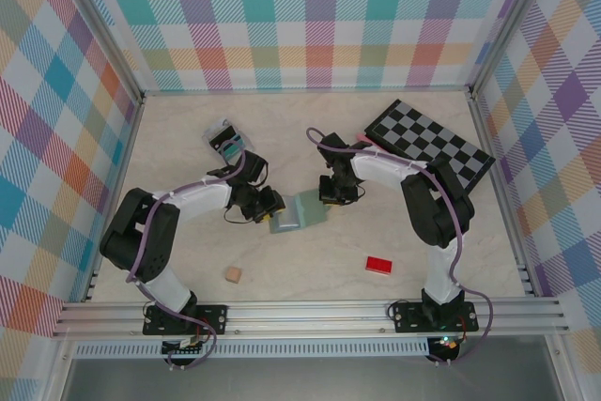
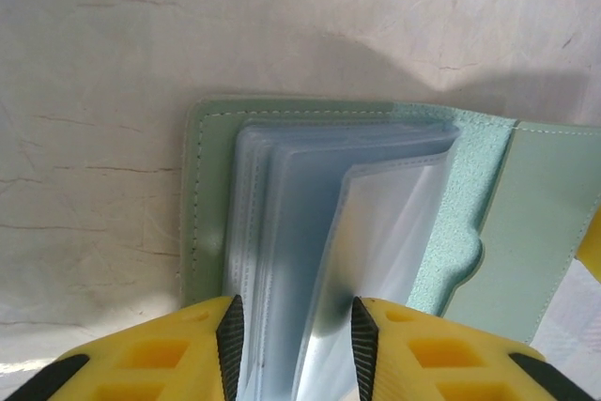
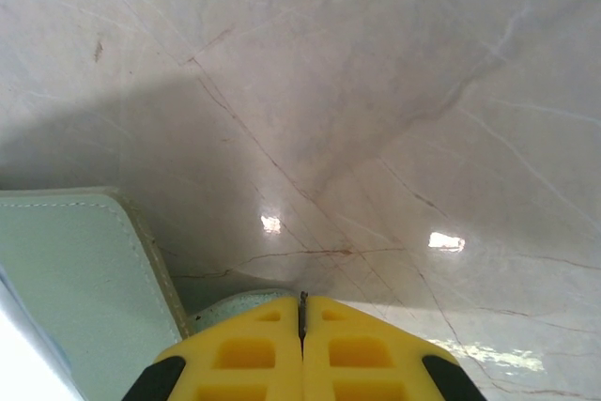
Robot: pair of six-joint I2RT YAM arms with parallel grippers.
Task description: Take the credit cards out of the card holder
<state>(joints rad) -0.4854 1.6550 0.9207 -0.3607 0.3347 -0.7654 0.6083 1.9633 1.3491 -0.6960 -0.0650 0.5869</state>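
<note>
Near the middle of the pale marble-patterned worktop (image 1: 188, 260), a small pale green stitched bifold card holder (image 2: 208, 194), spread open. Inside it, a stack of clear plastic sleeves (image 2: 310, 204), fanned upward, contents too hazy to tell. Left claw (image 2: 296, 331) partly closed, yellow fingers with black pads parted to either side of the sleeves. Right claw (image 3: 302, 300) clenched, tips flush together just over a rounded green edge of the holder; impossible to tell whether pinching it. Well apart from the holder, a small red block (image 1: 378, 265) and a black-and-grey checkered board (image 1: 430, 146).

bright light casts soft shadows, glare on the table (image 3: 376, 91).
</note>
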